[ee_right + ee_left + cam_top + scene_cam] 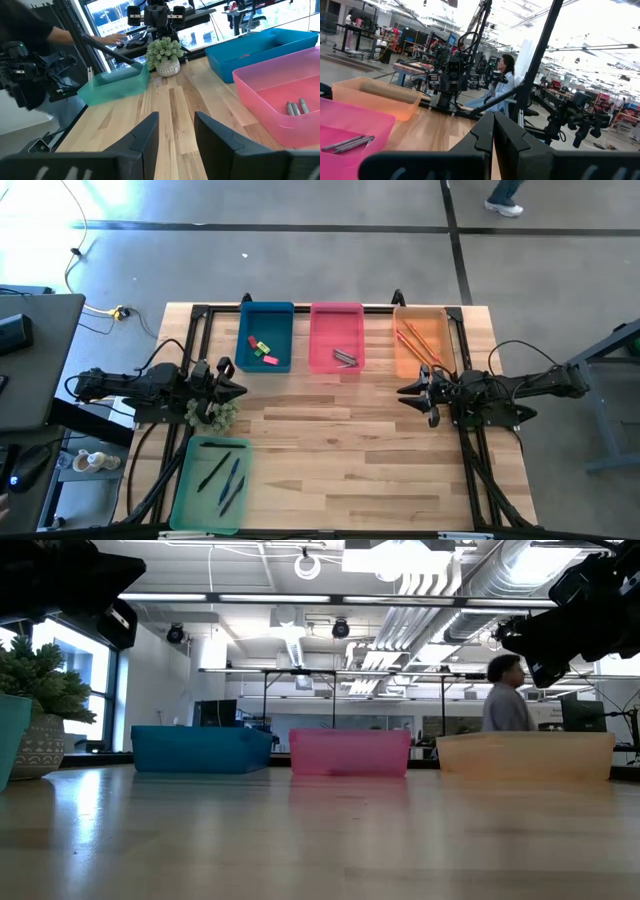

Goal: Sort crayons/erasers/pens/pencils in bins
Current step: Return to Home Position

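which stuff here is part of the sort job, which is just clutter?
Job: dark blue plastic bin with small erasers; pink bin with grey crayons; translucent orange bin with orange pencils; mint green bin with dark pens.
Clutter: spiky green potted plant.

Three bins [336, 308] stand in a row at the far edge of the table [340, 450], a fourth bin [183, 495] near-left

Overhead and table-level views share the bins [336, 340] — wrists closer.
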